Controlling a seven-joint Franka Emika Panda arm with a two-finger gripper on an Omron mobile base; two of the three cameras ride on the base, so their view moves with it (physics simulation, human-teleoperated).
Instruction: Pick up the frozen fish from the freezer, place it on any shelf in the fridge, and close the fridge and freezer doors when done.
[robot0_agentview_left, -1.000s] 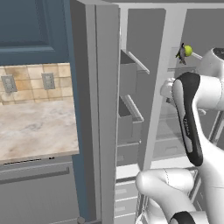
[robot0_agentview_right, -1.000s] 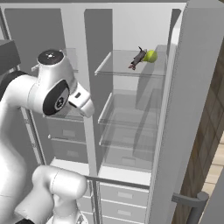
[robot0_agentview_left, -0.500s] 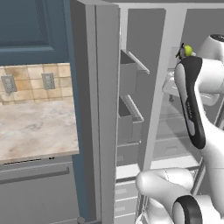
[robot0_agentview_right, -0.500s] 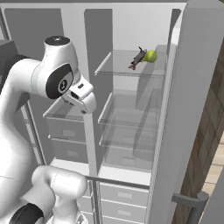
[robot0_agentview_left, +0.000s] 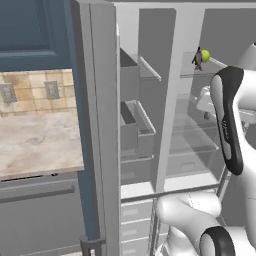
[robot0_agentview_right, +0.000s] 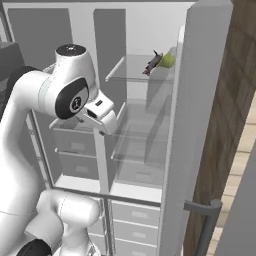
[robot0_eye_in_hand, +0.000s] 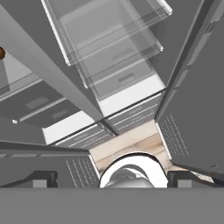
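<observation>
The frozen fish (robot0_agentview_right: 152, 63) (robot0_agentview_left: 198, 59) lies on the top glass shelf (robot0_agentview_right: 134, 75) of the fridge, touching a yellow-green ball (robot0_agentview_right: 167, 60). My gripper (robot0_agentview_right: 105, 123) (robot0_agentview_left: 206, 112) hangs below and in front of that shelf, near the divider between freezer and fridge, apart from the fish. It points down, and in the hand view its fingertips (robot0_eye_in_hand: 42, 179) stand wide open with nothing between them. Both doors stand open: the freezer door (robot0_agentview_left: 97, 125) edge-on at the left, the fridge door (robot0_agentview_right: 197, 125) at the right with its handle (robot0_agentview_right: 207, 226).
Grey bins (robot0_agentview_left: 134, 125) sit in the freezer half, white drawers (robot0_agentview_right: 132, 220) below. More glass shelves (robot0_eye_in_hand: 109, 39) show under the hand. A marble counter (robot0_agentview_left: 35, 142) and blue cabinet (robot0_agentview_left: 30, 30) lie left; a wooden wall (robot0_agentview_right: 235, 100) stands right.
My arm's upper links have shifted only slightly while the hand stayed near the divider. The fish and ball have not moved, and the gripper stays open.
</observation>
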